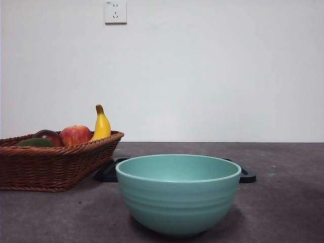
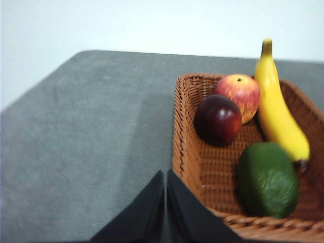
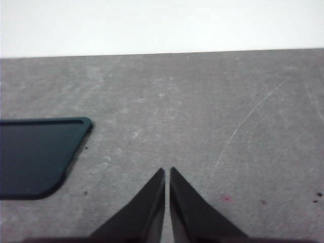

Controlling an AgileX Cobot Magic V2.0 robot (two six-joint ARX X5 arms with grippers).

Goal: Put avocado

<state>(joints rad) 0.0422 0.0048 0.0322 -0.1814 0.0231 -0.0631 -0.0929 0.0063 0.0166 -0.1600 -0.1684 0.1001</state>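
Observation:
The avocado point(image 2: 267, 179), dark dull green and oval, lies in the wicker basket point(image 2: 188, 152), near the basket's corner closest to my left gripper point(image 2: 165, 174). In the front view only its top point(image 1: 36, 143) shows over the basket rim point(image 1: 55, 164) at the left. The left gripper is shut and empty, hovering above the table just outside the basket's edge. My right gripper point(image 3: 167, 172) is also shut and empty, over bare grey table. Neither gripper appears in the front view.
A dark red-purple fruit point(image 2: 217, 120), a red-yellow apple point(image 2: 239, 94) and a banana point(image 2: 278, 109) share the basket. A teal bowl point(image 1: 178, 195) stands front and centre, with a dark flat tray point(image 1: 109, 172) behind it; the tray's corner point(image 3: 35, 157) shows near the right gripper.

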